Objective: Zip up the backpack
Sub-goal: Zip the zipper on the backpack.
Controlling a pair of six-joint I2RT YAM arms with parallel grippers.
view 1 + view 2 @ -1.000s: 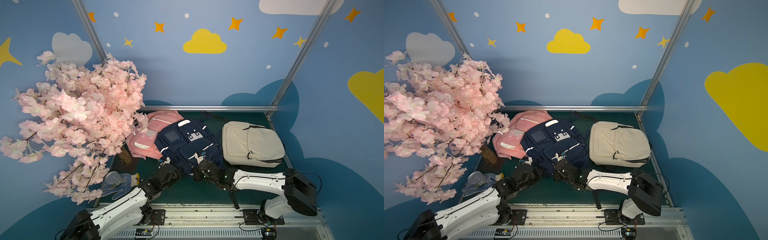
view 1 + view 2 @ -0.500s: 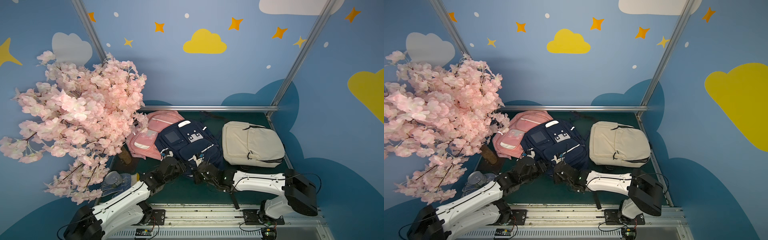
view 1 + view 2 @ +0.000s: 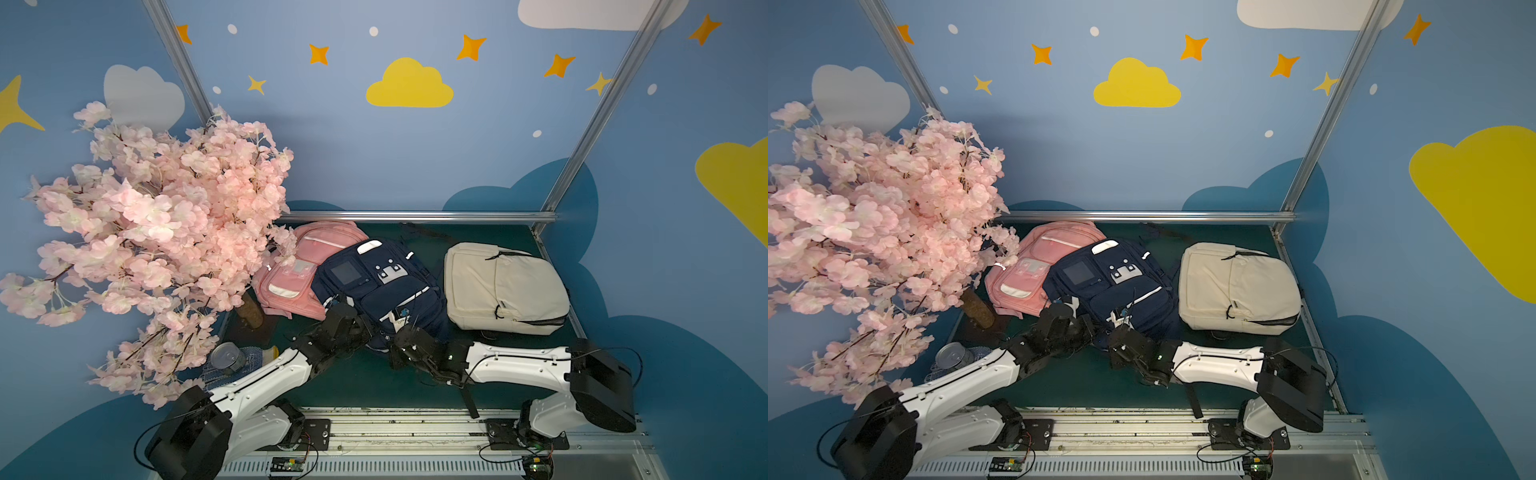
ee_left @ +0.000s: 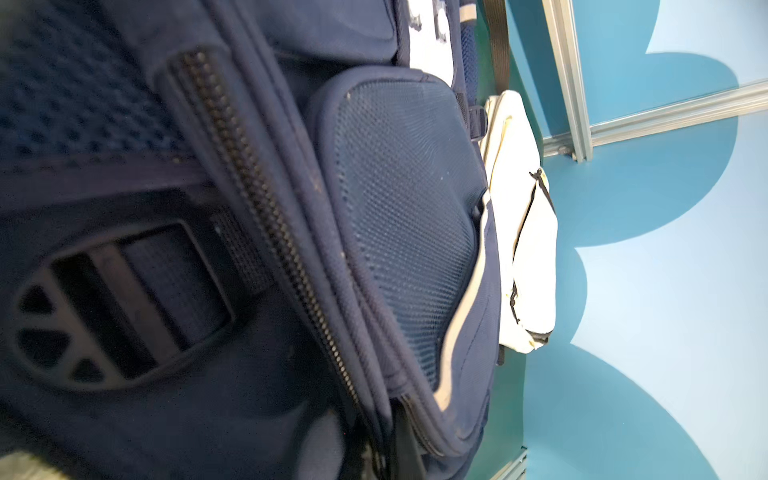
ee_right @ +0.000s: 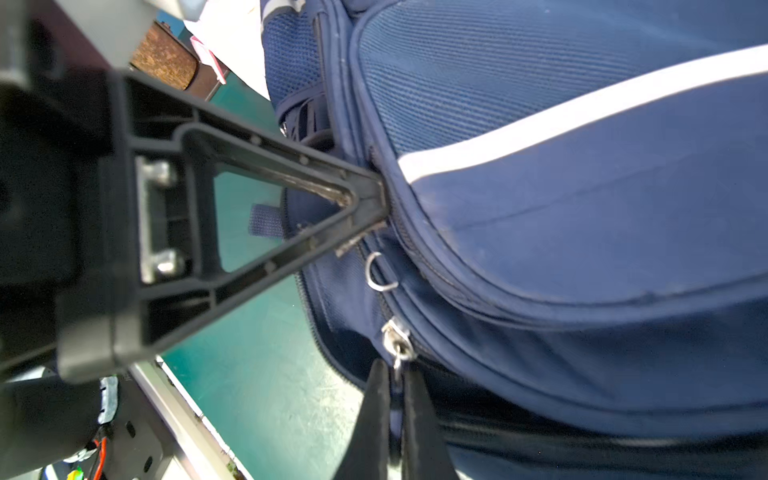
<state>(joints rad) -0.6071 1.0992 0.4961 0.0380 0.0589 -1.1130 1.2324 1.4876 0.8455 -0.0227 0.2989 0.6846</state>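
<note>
1. The navy backpack (image 3: 376,286) lies flat in the middle of the green counter (image 3: 374,386). It sits between a pink backpack (image 3: 297,270), whose edge it overlaps, and a cream backpack (image 3: 503,286) just beside it.
2. Both arms reach to the bag's near end. In the right wrist view the left claw (image 5: 372,203) is pressed together on the piped edge of the bag's front panel, pinning the fabric.
3. The right claw (image 5: 395,399) is pinching the small metal zipper pull (image 5: 398,338) just below that seam. The pull's ring disappears between the two black fingertips (image 5: 374,411).
4. A dark gap runs along the zip line away from the slider, so I judge this compartment not yet closed. The grasping is done and the drag along the track has yet to start.
5. The next move probably calls for the right claw to draw the slider along the curved track, following the bag's contour, not a straight line. Meanwhile the left claw holds the fabric taut against that pull.
6. The pull is tiny, so the pinch may slip if the drag angles away from the teeth.
</note>
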